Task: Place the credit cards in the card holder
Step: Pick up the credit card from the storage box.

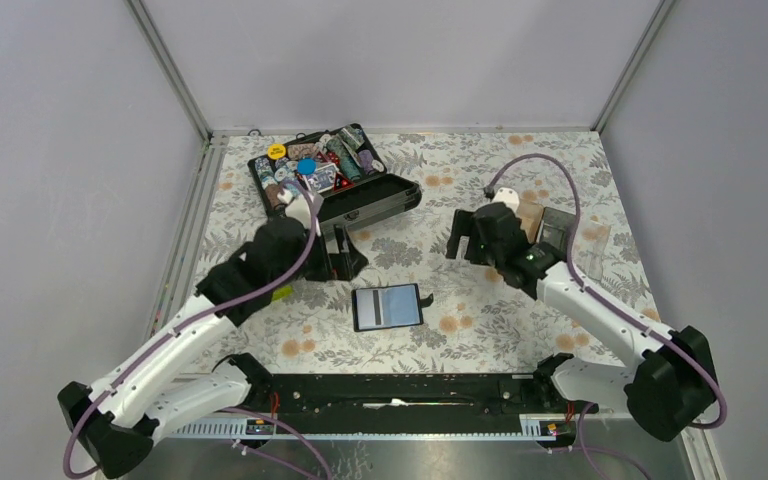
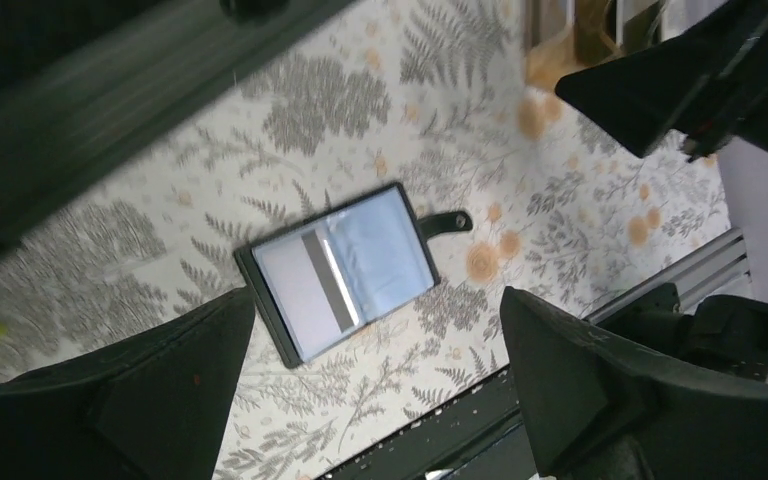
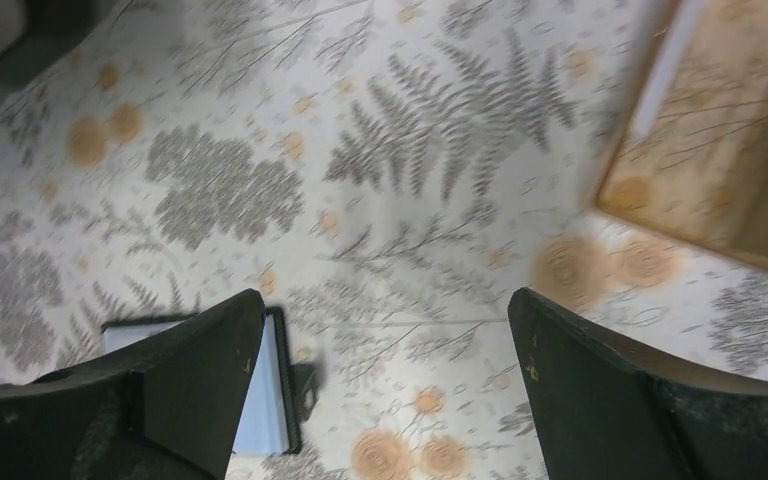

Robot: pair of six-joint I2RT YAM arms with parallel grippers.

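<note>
Far left-rear: open black chip case (image 1: 332, 176), full of coloured chips, on the fern-print table (image 1: 480, 345). Left gripper (image 2: 376, 296) sits just in front of the case, jaws spread wide, nothing between them. Card holder (image 1: 388, 306) lies flat and open at table centre, near the front rail, blue-grey pockets up, a dark stripe down the middle, closure tab pointing right. In the left wrist view it lies beyond the fingertips, in line with the gap and touching neither finger. Right gripper (image 3: 385, 294) hovers right of centre, jaws also wide and empty. In its wrist view the holder is partly hidden behind one finger (image 3: 160, 400), off to the side of the gap. Tan open box lies just beyond the right gripper, beside a clear tray (image 1: 596, 250).
</note>
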